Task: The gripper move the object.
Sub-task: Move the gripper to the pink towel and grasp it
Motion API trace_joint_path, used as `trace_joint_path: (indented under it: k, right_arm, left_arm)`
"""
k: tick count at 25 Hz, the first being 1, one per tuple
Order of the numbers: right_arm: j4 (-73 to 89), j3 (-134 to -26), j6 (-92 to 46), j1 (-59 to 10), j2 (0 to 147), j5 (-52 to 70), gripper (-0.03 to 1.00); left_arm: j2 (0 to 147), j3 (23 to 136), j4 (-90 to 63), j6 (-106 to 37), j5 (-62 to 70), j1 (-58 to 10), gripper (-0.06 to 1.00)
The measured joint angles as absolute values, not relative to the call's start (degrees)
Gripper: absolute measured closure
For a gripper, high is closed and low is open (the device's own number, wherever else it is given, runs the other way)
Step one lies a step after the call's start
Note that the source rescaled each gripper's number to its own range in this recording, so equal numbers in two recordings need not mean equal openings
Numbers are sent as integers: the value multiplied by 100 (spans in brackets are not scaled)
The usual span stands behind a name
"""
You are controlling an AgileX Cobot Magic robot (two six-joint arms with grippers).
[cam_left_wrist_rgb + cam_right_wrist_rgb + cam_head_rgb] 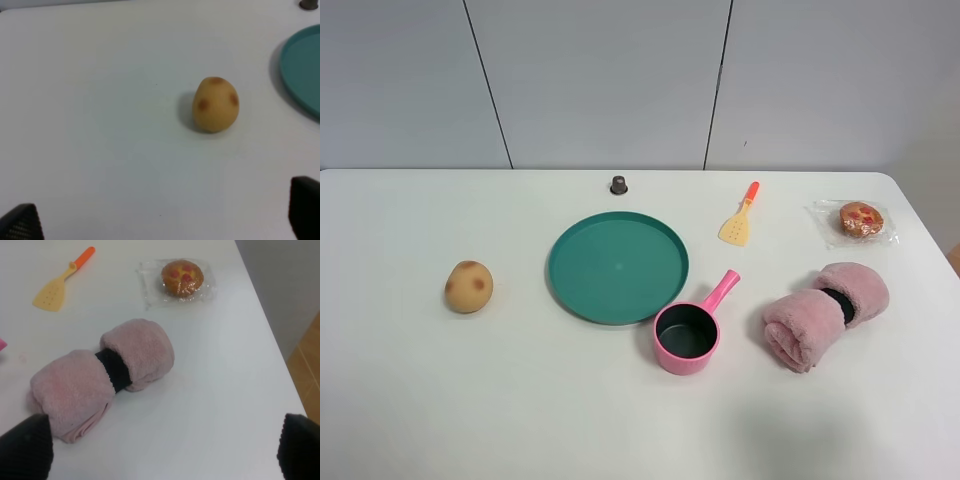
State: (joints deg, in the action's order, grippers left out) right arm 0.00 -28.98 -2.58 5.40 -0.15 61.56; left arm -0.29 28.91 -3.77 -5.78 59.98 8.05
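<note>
- The right gripper (162, 447) is wide open and has hold of nothing. Its two dark fingers (25, 450) stand far apart, with bare table (215, 390) between them.
- The towel (100, 377) lies on the table just ahead of this gripper, set slantwise to it. Its nearer end sits close by one finger, and I cannot tell if the two touch.
- A black band (114, 371) pinches the towel at its middle, and the two fluffy pink ends bulge on either side.
- Beyond the towel's far end, seen from the right gripper, lies a wrapped pastry (182, 277), near the table edge.
- A yellow spatula (52, 290) with an orange handle lies at about the same depth, off to the towel's other side.
- In the high view a pink pot (687, 338) stands near the towel, apart from it. Its handle points toward the spatula.
- The left gripper (162, 215) is also wide open and empty.
- A spotted potato (215, 104) sits ahead of the left gripper, well apart from its fingers.
- A green plate (302, 70) lies farther out to one side, with a small dark knob (309, 4) beyond it.
</note>
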Motion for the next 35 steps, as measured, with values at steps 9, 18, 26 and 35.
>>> trace_joint_path:
  k: [9,18,26,35]
  right_arm:
    - [0,-2898,-258,540,-15,6156,-3]
    - [0,-2898,-258,540,-15,6156,-3]
    - [0,-2898,-258,540,-15,6156,-3]
    - [0,-2898,-243,540,-15,6156,-3]
  left_arm:
    - [-29,2891,-377,-578,5998,805,-6]
    - [-29,2891,-377,-578,5998,805,-6]
    - [-29,2891,-377,-578,5998,805,-6]
    - [-29,2891,-377,-578,5998,805,-6]
